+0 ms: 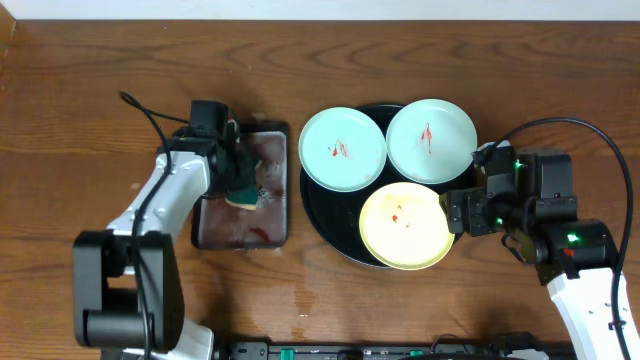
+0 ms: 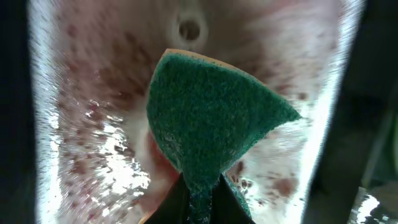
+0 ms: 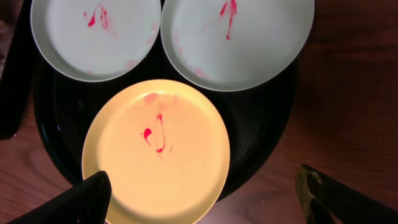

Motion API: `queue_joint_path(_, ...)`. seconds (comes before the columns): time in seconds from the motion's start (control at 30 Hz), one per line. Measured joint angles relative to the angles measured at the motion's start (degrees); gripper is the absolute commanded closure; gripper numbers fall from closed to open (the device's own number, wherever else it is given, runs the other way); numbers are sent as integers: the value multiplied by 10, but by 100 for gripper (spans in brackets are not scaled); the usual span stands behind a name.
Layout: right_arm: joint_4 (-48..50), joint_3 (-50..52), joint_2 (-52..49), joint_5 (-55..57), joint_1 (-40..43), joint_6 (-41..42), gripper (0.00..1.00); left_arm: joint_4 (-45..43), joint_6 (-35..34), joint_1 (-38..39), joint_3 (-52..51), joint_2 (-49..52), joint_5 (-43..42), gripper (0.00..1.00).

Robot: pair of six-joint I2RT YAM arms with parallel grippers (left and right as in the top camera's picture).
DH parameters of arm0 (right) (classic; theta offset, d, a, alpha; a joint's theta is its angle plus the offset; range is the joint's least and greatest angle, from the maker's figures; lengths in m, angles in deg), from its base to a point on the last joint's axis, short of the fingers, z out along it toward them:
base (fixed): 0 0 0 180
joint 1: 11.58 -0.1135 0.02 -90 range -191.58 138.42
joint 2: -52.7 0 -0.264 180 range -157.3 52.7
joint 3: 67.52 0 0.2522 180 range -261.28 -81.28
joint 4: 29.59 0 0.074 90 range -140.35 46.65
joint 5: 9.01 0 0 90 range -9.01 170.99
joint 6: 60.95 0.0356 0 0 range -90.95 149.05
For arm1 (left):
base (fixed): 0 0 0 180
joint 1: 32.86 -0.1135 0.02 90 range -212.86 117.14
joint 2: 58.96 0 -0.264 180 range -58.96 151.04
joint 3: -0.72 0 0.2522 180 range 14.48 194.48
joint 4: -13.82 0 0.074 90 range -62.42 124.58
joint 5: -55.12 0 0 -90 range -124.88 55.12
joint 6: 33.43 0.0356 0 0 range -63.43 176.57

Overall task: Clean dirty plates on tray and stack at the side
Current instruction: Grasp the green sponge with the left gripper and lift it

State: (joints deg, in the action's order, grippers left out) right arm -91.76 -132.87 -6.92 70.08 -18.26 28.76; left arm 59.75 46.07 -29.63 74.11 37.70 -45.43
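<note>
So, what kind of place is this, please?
Probably a robot test bench staged as a dishwashing station, not a real kitchen: a wood-grain table, a black tray of sauce-smeared plates, and a stained metal pan where the left gripper pinches a green sponge.

Three sauce-smeared plates [image 1: 342, 148], two mint, one yellow, on black tray [image 1: 324, 208]
</note>
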Motion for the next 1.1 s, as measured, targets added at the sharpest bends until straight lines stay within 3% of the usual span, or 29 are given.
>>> queue_joint_path(0.3,0,0,0,0,0,0,7,13,-27,9,0,-10,0,93)
queue_joint_path(1.1,-4,0,0,0,0,0,8,9,-129,134,0,18,47,93)
